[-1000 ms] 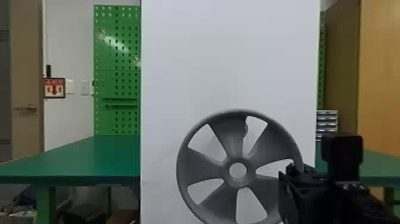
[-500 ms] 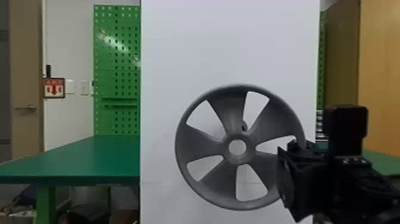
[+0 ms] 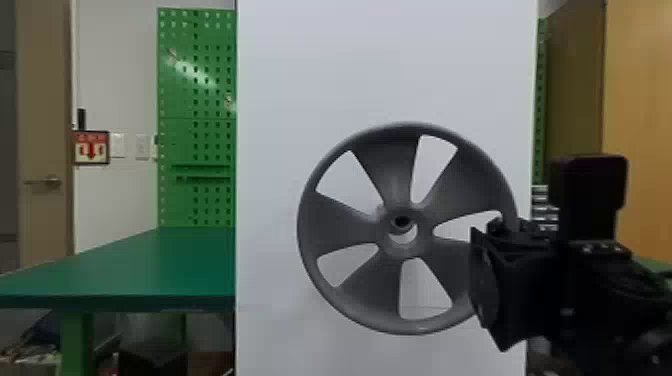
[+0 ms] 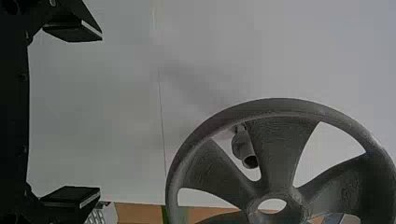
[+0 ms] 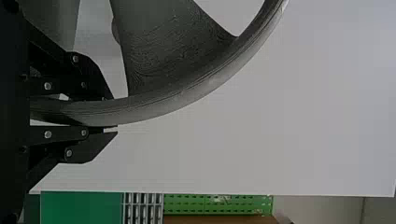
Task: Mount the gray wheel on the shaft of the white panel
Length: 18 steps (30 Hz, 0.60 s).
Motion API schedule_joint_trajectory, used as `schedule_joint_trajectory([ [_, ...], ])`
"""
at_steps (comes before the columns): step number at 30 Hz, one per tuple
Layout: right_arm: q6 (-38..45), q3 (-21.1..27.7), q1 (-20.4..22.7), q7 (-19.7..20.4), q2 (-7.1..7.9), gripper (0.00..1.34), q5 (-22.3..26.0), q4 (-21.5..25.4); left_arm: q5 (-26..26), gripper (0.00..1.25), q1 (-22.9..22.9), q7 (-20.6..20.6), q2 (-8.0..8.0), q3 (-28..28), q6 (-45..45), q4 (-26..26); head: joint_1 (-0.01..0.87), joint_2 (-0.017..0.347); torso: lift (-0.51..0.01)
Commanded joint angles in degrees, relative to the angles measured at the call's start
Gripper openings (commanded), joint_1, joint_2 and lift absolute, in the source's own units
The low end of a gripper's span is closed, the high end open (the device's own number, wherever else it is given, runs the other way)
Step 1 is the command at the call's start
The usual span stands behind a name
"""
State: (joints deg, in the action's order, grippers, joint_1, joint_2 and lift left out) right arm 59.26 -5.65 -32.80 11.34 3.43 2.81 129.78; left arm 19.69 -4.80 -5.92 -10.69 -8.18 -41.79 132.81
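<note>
The wheel [image 3: 345, 220] stands upright before the panel [image 3: 300, 75], its face roughly parallel to it, and off the shaft. In the right wrist view we see the right gripper [image 5: 114, 115] clamped across the rim [image 5: 154, 112], so the hub [image 3: 401, 251] lies to the robot's left of the grasp. The left gripper [image 4: 100, 114] has its fingers spread, with nothing between them.

The governing relation is that of hub to shaft [image 3: 401, 221]. In the head view we find the shaft's end showing through the hub's bore, towards its upper edge; in the left wrist view the shaft appears between two spokes, its tip apart from the hub. We take the shaft to point out from the panel towards the robot, with the wheel on the robot's side of it. We judge that a slight rise may centre the bore, after which the right gripper, nearer and already loaded, should push straight towards the panel.
</note>
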Motion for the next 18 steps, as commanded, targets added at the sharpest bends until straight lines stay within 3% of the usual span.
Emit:
schedule_joint_trajectory([
  [1,0.1,0.1,-0.5,0.1,0.18,0.15,0.2,-0.2,0.1,1.13,-0.1,0.0,-0.03,-0.1,-0.1,0.0,0.038,0.04,-0.487],
  [18,-0.4,0.4,-0.8,0.2,0.35,0.15,1.0,-1.5,0.1,1.13,-0.5,0.0,-0.29,-0.3,-0.2,0.0,0.038,0.04,-0.487],
])
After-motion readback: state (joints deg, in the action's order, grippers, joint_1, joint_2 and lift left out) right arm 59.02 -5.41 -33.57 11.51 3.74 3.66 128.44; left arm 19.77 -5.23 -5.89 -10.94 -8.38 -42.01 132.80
